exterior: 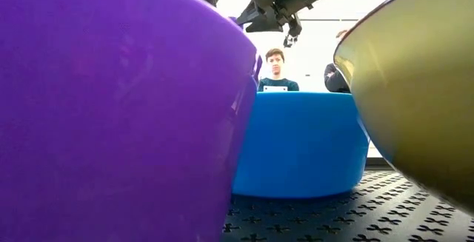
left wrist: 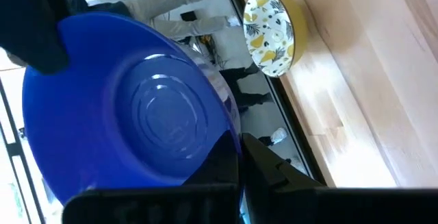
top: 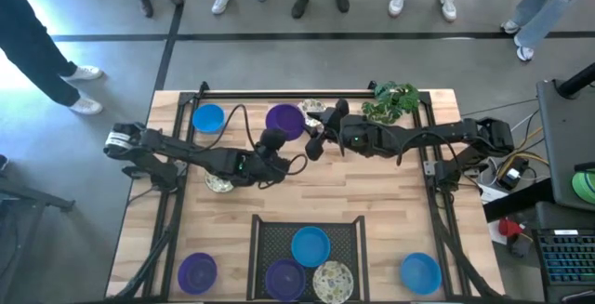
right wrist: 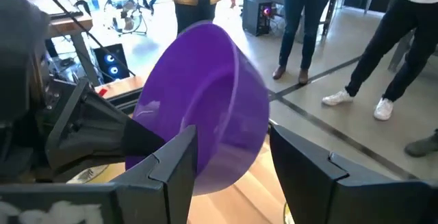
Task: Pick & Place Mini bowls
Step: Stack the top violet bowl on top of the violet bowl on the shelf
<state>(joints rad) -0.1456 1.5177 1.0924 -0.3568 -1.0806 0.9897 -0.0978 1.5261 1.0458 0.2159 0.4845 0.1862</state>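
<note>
- Mostly, the low view is blocked by 3 bowls standing in the black wire tray (top: 265,234): a purple wall on one side, a blue bowl in the middle, and a yellowish outer wall on the other side, all but the blue one cut off.
- Only part of the patterned bowl (top: 220,183) towards the worktop's left edge shows, because the left arm crosses over it.
- Another patterned bowl (top: 311,109) at the far edge is half covered by the right arm's tip.
- People beyond the far edge are cut off; only legs and shoes show from above.
- 3 purple bowls: the held purple bowl (top: 284,121) near the far edge's middle, 1 at the near-left corner (top: 197,272), 1 in the tray (top: 284,279).
- 3 blue bowls: far-left corner (top: 208,117), tray (top: 310,245), near-right corner (top: 420,273).
- 3 patterned bowls: the 2 above and 1 in the tray (top: 333,282).
- 1 leafy plant (top: 392,102) stands at the far edge.
- Left gripper (top: 274,141) is clamped on the rim of the held purple bowl, which is tilted.
- Right gripper (top: 316,144) is just beside that bowl, fingers spread and grasping nothing.
</note>
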